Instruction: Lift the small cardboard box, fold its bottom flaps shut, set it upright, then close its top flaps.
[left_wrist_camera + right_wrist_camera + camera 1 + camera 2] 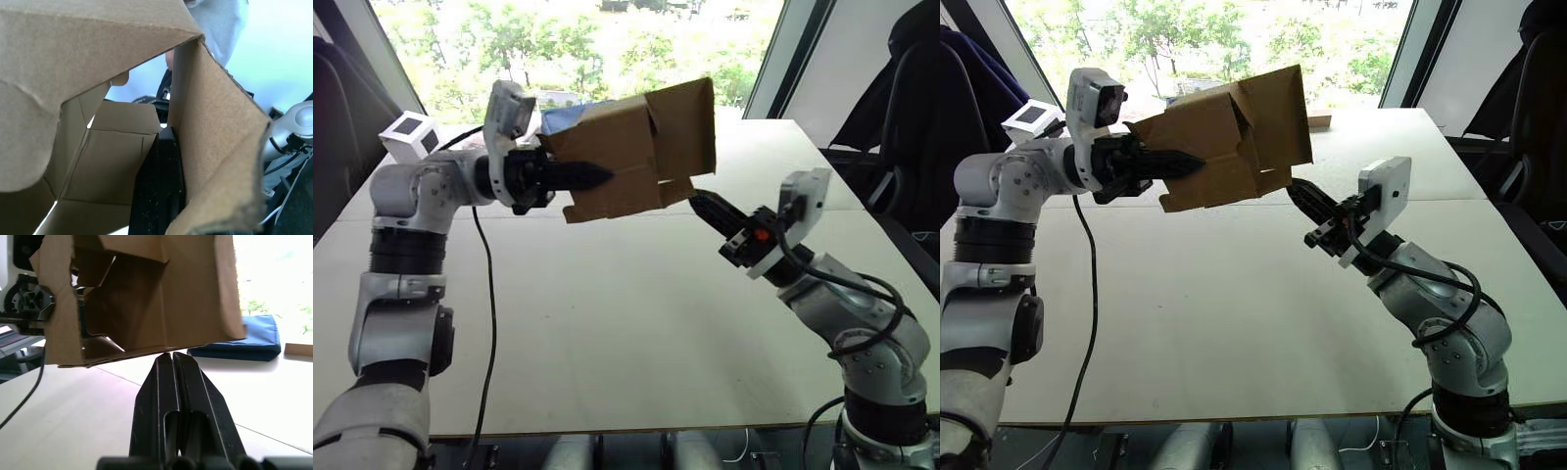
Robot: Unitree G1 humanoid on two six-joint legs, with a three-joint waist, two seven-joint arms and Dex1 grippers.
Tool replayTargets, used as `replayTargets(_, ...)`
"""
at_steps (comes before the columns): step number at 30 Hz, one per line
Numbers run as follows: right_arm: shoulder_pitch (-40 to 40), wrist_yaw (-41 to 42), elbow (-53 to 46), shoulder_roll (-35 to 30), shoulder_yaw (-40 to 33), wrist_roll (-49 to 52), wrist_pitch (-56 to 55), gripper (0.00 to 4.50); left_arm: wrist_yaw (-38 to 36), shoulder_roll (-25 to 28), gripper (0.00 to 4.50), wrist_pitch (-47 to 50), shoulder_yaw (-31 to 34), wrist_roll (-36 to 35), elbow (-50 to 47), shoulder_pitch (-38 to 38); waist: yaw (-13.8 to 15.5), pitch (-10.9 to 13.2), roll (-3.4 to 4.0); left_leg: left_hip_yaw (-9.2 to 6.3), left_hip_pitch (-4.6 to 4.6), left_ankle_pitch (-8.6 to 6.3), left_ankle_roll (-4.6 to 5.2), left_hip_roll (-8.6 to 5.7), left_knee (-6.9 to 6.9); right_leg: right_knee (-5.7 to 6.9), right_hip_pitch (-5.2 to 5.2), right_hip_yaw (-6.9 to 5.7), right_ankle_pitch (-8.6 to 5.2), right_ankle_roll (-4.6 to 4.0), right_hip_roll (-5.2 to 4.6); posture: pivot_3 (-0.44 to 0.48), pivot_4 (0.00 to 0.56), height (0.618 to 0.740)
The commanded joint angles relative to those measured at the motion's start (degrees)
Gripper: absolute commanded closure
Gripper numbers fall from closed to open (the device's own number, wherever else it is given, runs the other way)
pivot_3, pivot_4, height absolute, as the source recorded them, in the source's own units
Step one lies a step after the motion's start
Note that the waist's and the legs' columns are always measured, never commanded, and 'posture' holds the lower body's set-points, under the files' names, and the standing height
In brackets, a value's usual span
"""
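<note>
**Box held aloft, bottom flaps still to fold**

We have the small cardboard box (pixel 626 162) lifted well above the table (pixel 607 323), carried on its left side by our left gripper (pixel 592 176), which is clenched on a wall of the box: the left wrist view shows one black finger (pixel 159 191) lying inside against the cardboard. Our right gripper (pixel 703 204) sits just under the box's lower right corner with its two fingers pressed together and holding nothing; the right wrist view puts the tips right at the lower edge of the open end.

We judge the step in hand to be folding the bottom flaps (pixel 63 318), which stand splayed open around the end facing the right arm. The next move calls for the closed right fingers to push a flap inward while the left arm keeps the box steady.

We cannot tell whether the right fingertips actually touch the cardboard. The far end and its top flaps (pixel 683 122) are hard to sort out from the head views, and the left gripper's second finger is hidden behind the box wall.
</note>
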Motion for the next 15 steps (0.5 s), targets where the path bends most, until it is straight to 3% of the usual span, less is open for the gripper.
replayTargets(1,0.21,1.52,-1.35,-1.96,-3.20,0.80,-1.13,4.48,-0.32,0.74,4.50,0.01,0.49,-0.13,-1.21,-0.41,-0.02,0.00,0.00,0.00,0.00,0.00,0.00,0.00,0.00,0.00,0.00,0.00,0.00,0.00,0.00,0.000,0.150,0.740)
replayTargets(15,0.16,2.24,-1.24,-0.69,1.43,-1.67,-0.82,4.48,0.05,0.31,4.50,-0.05,0.63,-0.36,-1.42,-0.34,0.06,0.00,0.00,0.00,0.00,0.00,0.00,0.00,0.01,0.00,0.01,0.00,0.00,0.00,0.00,0.000,0.150,0.740)
